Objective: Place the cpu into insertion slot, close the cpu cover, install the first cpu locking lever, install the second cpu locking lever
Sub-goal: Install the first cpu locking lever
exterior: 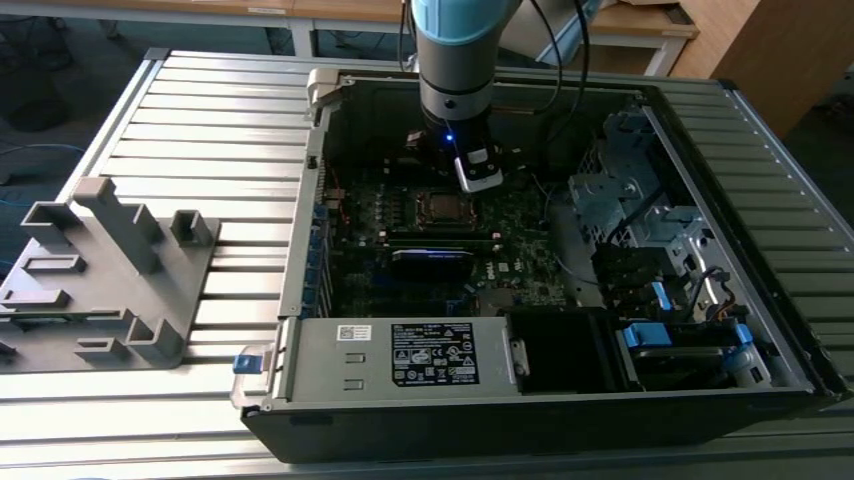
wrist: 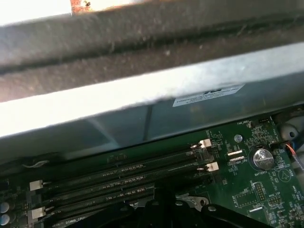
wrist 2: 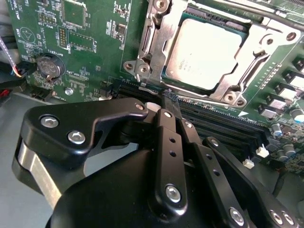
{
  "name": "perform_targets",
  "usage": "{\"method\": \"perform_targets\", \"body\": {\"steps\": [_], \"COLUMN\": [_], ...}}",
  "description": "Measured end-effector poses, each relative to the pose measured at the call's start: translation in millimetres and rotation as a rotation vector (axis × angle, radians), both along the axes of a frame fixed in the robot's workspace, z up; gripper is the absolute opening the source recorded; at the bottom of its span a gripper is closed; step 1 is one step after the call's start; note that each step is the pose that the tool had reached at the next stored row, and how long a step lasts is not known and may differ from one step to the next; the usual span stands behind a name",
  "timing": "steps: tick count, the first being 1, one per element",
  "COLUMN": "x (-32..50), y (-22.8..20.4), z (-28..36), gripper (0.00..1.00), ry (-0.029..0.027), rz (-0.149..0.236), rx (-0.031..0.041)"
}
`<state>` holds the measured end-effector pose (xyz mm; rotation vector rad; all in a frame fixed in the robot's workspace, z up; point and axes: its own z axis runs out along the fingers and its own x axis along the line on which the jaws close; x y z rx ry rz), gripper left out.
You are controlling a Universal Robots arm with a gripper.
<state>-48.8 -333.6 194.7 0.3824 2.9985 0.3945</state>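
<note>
The cpu (wrist 2: 202,45), a dull grey square, lies in the insertion slot (exterior: 441,206) on the green motherboard. The silvery cpu cover (wrist 2: 259,47) is folded down flat around it, so the chip shows through the cover's window. A thin metal lever rod (wrist 2: 266,13) runs along the socket's far side. My gripper (wrist 2: 168,102) hangs just beside the socket's edge nearest the memory slots. Its black fingers (wrist 2: 167,142) are shut together with nothing seen between them. In the exterior view the gripper (exterior: 478,180) is just above and to the right of the socket.
The open computer case (exterior: 307,180) surrounds the board with steep metal walls. Long black memory slots (wrist: 118,178) run beside the socket, and a coin battery (wrist: 262,158) sits near them. The power supply (exterior: 400,355) fills the case's front. A grey fixture (exterior: 107,270) stands on the table outside.
</note>
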Motion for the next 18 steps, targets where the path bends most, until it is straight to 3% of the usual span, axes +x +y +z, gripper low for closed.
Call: {"method": "perform_targets", "body": {"steps": [5,8,11,14,18], "x": [-0.1,-2.2,-3.5,-4.5,-5.1], "y": [0.1,0.4,0.6,0.7,1.0], "z": [3.7,3.7,3.6,3.4,3.0], "gripper": [0.11,0.11,0.11,0.11,0.11], "ry": [-0.001,-0.0144,-0.02,-0.0227,-0.0228], "rz": [0.0,0.0,0.0,0.0,0.0], "rx": [0.0003,0.0002,0.0034,0.0093,0.0099]}}
